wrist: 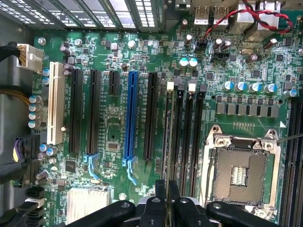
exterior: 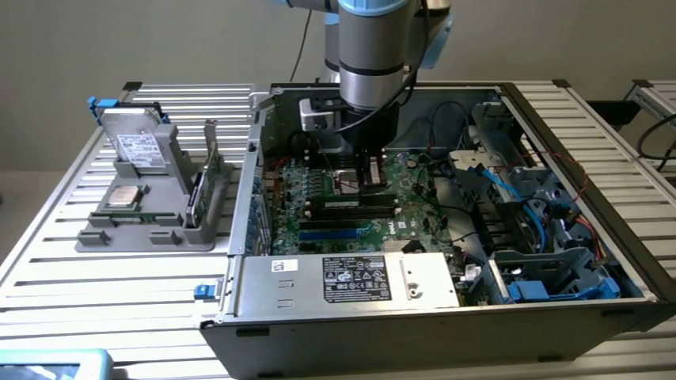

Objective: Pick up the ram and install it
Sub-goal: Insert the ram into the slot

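Clamping the ram (wrist: 166, 187) edge-on between its fingers (wrist: 155, 208), the claw (wrist: 166, 201) hangs over the black memory slots (wrist: 187, 137).

Green printed motherboard (wrist: 113, 137) dotted with silver-topped capacitors. One long blue plastic slot (wrist: 131, 116) among black ones, one white slot (wrist: 56, 104). Black gripper (wrist: 167, 203), dark-edged slim ram stick (wrist: 166, 161).

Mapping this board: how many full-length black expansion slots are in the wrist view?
3: one black slot beside the white slot, a second next to it, a third between the blue slot and memory slots. None looks hidden; the fingers hold the ram.
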{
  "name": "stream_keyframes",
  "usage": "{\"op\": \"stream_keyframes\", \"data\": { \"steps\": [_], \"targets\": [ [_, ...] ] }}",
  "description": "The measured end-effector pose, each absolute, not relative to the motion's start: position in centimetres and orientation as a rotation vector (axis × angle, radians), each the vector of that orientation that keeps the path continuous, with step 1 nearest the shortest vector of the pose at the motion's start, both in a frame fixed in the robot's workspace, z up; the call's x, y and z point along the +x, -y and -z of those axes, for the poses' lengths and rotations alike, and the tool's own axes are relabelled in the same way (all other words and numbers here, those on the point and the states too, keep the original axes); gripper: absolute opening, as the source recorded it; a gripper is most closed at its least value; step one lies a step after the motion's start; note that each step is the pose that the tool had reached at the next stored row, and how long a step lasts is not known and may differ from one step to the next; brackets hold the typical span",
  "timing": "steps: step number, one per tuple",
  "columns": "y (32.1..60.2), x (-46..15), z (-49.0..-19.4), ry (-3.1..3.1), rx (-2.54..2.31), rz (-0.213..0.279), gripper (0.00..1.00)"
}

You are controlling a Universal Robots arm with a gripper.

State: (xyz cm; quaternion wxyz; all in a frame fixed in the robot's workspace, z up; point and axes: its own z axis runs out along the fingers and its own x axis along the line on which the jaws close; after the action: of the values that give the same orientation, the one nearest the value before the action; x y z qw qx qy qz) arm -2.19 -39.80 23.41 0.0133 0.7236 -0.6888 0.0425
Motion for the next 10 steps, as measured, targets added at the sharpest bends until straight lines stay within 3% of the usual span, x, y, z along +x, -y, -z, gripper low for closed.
{"op": "stream_keyframes", "data": {
  "steps": [10],
  "targets": [
    [39.75, -2.19, -23.17, 2.136, 2.263, -0.133, 0.14]
  ]
}}
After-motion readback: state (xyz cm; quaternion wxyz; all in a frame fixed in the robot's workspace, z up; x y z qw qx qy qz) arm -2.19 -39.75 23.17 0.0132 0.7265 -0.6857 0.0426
